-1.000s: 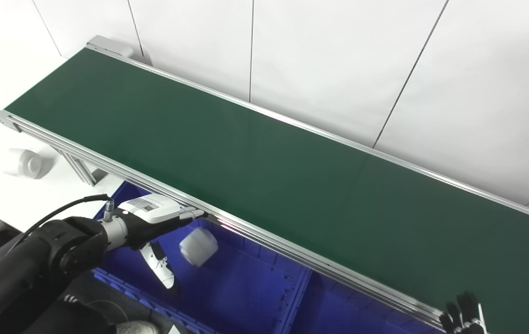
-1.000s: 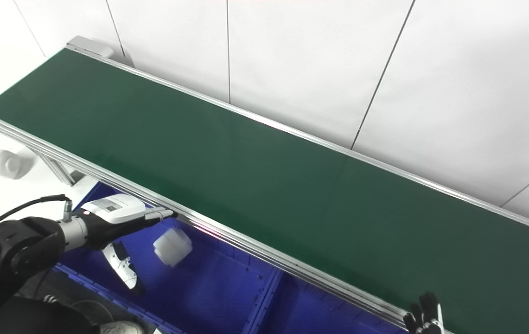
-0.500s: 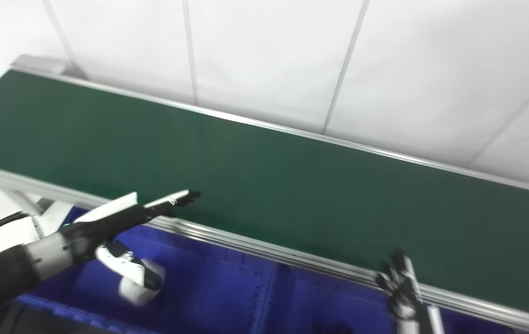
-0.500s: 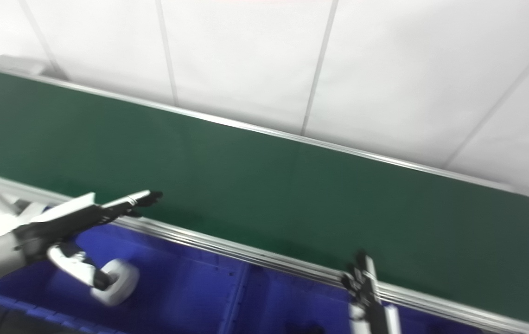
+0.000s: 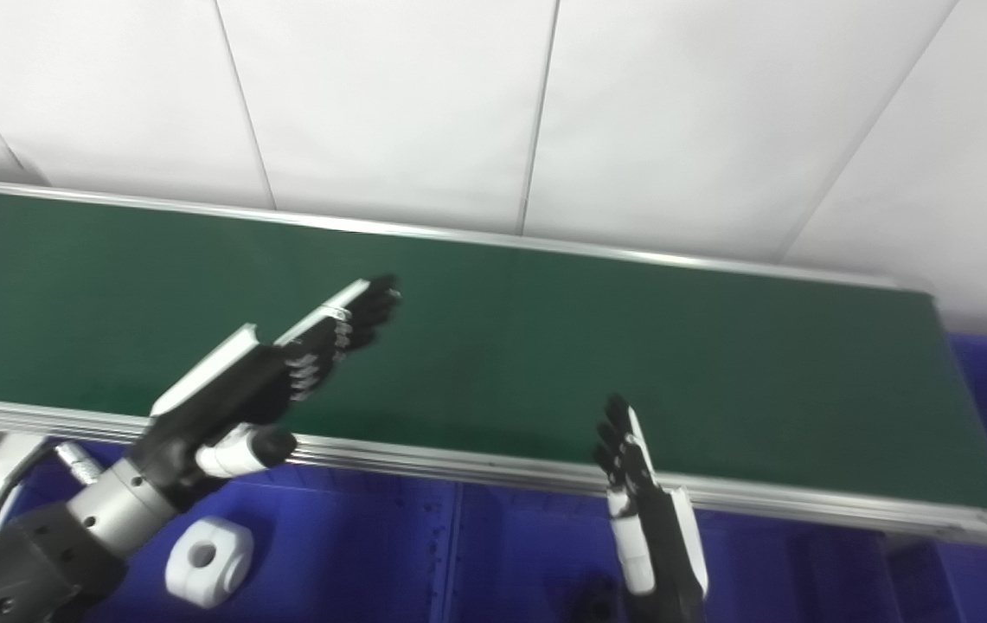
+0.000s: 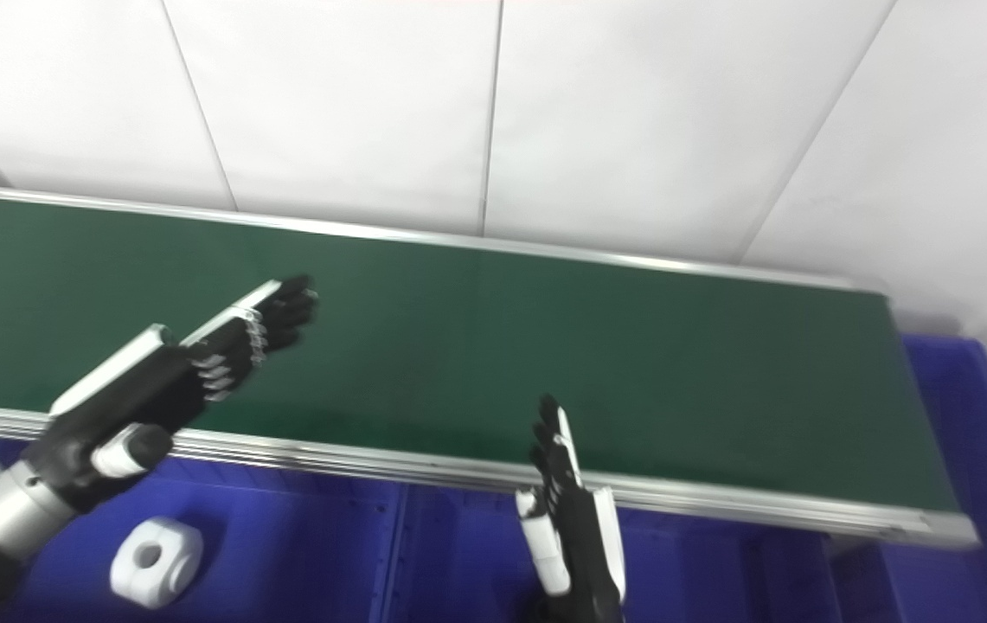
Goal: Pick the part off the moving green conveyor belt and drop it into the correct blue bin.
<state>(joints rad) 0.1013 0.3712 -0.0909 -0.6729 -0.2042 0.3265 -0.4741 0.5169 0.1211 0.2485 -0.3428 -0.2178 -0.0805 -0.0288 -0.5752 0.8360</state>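
- The white part (image 5: 208, 558) lay in the blue bin (image 5: 389, 554), down at about 7 o'clock in the view. It was not on the belt.
- The part looked like a chunky block with a round hole facing up. I could not tell which way its long side ran.
- The green conveyor belt (image 5: 631, 363) had nothing on it in the stretch that showed.
- The left hand (image 5: 285, 376) was open and held nothing. Its fingers reached flat over the belt toward 1 o'clock.
- The part lay at about 7 o'clock from the left hand, below it, near the wrist.
- The right hand (image 5: 644, 510) was open too and held nothing. Its fingers pointed to 12 o'clock at the belt's near edge.
- The left hand was nearer to the part. The right hand was well apart from it.
- I think both hands were waiting for a new part on the belt.
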